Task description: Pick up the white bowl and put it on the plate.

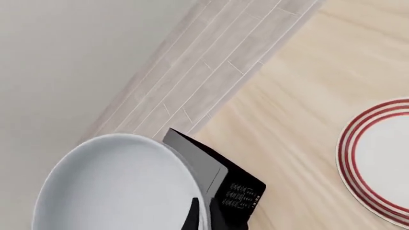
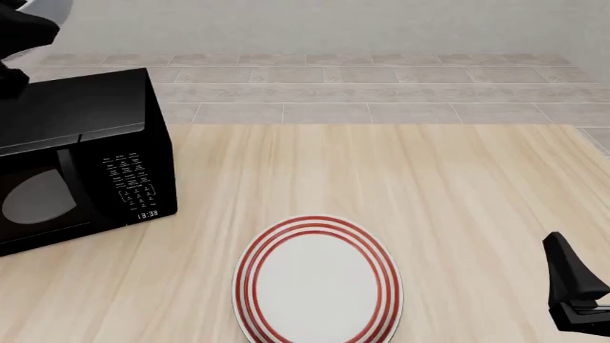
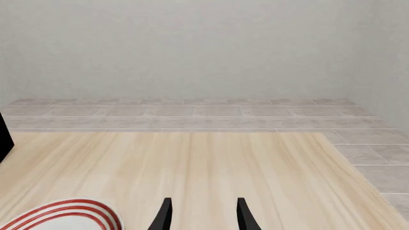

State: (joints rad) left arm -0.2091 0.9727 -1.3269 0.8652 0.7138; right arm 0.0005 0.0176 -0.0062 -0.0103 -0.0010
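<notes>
The white bowl (image 1: 121, 187) fills the near part of the left wrist view, lifted high above the microwave. My left gripper (image 1: 201, 218) is shut on its rim, with one dark finger (image 1: 191, 215) inside the bowl. In the front view the left arm (image 2: 21, 32) sits at the top left corner, above the microwave, with a sliver of the bowl (image 2: 56, 6) beside it. The plate (image 2: 319, 280), flat with red rings, lies on the table near the front centre; it also shows in the left wrist view (image 1: 383, 158) and the right wrist view (image 3: 70, 215). My right gripper (image 3: 203, 215) is open and empty, low at the front right (image 2: 576, 286).
A black microwave (image 2: 76, 157) stands at the table's left side, below the held bowl (image 1: 221, 182). The wooden table (image 2: 458, 186) ends at a tiled floor (image 2: 381, 93) behind and to the right.
</notes>
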